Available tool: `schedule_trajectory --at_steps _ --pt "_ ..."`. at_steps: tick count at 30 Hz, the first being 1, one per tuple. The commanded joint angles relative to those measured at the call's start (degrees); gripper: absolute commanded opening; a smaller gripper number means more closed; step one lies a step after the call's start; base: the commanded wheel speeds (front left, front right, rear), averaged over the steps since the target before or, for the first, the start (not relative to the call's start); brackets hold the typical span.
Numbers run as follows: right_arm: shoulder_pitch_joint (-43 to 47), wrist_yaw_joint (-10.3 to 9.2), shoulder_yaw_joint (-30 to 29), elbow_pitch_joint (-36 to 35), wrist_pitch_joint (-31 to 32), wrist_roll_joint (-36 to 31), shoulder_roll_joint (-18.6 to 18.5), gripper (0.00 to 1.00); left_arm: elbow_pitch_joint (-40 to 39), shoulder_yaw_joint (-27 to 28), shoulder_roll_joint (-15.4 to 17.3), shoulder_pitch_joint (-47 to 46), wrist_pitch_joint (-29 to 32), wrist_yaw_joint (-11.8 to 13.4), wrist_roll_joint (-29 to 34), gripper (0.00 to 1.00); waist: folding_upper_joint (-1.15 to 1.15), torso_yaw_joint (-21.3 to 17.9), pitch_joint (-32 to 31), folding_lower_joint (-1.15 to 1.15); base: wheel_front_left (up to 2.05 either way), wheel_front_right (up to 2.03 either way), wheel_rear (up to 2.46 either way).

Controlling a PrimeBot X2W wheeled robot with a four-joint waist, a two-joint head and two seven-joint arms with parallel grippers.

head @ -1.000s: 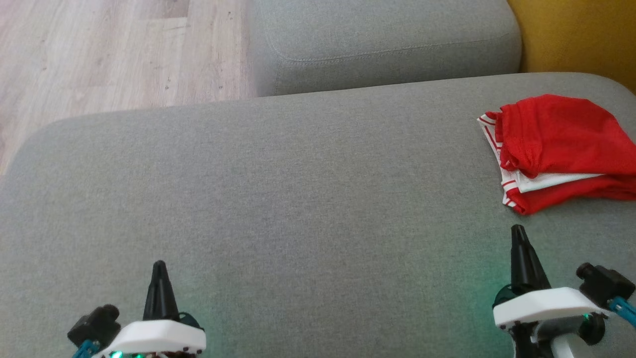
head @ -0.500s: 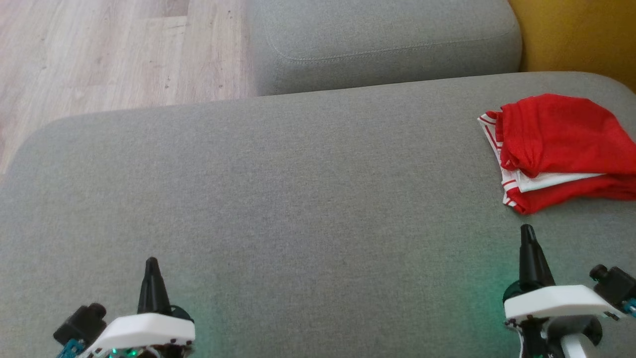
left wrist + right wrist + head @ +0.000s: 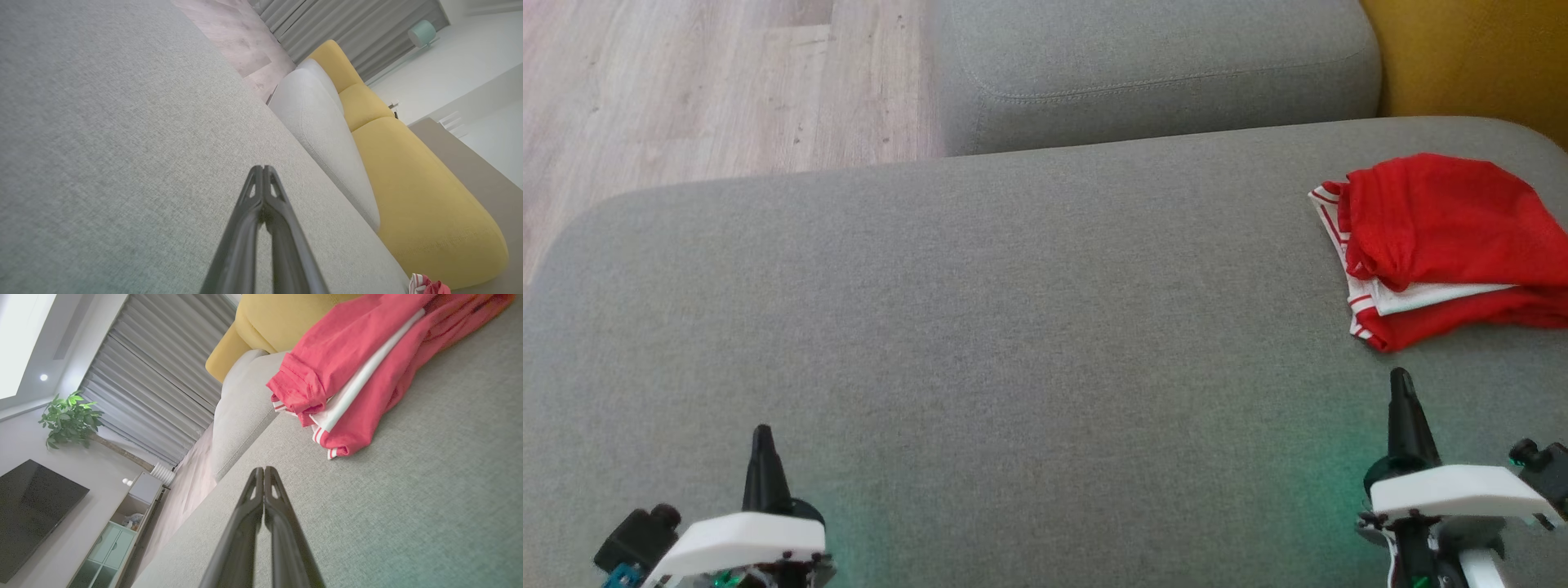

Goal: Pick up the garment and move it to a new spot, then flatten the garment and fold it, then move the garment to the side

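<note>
Head view: the folded red fabric garment with white striped trim (image 3: 1445,237) lies at the right side of the grey woven sofa cushion (image 3: 1013,327), untouched by the left gripper (image 3: 762,434) and right gripper (image 3: 1401,379), both pinched closed and empty, so the task appears complete
</note>
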Motion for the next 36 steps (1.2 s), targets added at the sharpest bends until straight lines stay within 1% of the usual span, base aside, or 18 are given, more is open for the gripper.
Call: schedule_trajectory --at_steps 1,36 --pt "-3.40 -0.02 0.05 -2.18 0.47 2.17 -0.69 0.00 -2.18 1.65 0.23 -3.23 0.58 -0.43 -1.75 0.00 0.00 0.00 0.02 0.00 0.00 0.00 0.00" --pt "-4.46 -0.03 -2.33 -3.38 6.08 23.50 -0.77 0.00 -3.91 5.50 0.36 -4.28 6.20 -2.32 -20.09 0.00 0.00 0.05 0.36 0.00 0.00 0.00 0.00"
